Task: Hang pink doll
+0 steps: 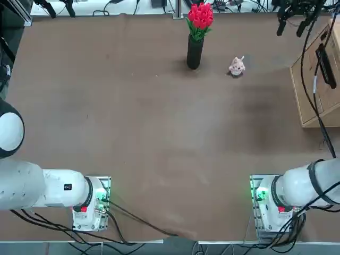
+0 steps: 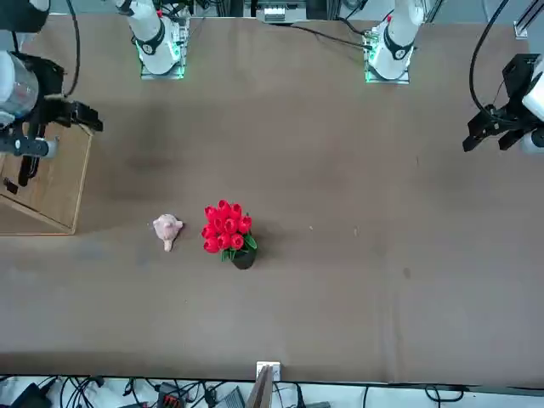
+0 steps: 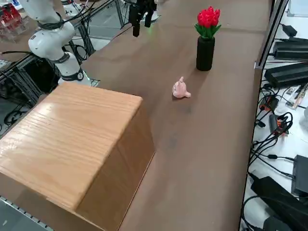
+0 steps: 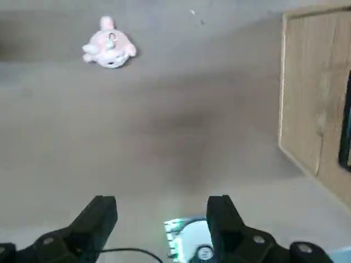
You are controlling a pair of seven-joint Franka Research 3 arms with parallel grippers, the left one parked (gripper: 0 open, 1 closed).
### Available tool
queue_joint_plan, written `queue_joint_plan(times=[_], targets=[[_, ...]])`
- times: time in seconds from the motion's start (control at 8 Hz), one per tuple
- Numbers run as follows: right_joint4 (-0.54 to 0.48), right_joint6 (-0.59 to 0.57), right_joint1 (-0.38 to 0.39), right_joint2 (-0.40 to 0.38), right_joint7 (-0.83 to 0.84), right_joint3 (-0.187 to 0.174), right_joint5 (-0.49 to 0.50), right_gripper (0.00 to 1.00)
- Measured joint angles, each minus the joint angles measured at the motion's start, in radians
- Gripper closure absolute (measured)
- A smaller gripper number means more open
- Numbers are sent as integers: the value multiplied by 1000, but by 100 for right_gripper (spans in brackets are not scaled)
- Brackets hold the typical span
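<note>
Top view: the pink doll lay on the brown table, just right of a black vase of red tulips. Right wrist view: the right tool hung wide and empty, well apart from the doll, beside a wooden box.

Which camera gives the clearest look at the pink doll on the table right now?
The right wrist view: the pink doll fills most there, lying alone on the table, well ahead of the open right gripper. The right side view shows it small, short of the black vase. Top and front views show only a tiny pale blob beside the vase.
</note>
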Motion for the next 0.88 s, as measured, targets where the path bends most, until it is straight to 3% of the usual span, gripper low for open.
queue_joint_plan(times=[0.38,0.88], targets=[[-27,117,59,72,378,13,13,0],[-158,484,140,171,984,14,32,0]])
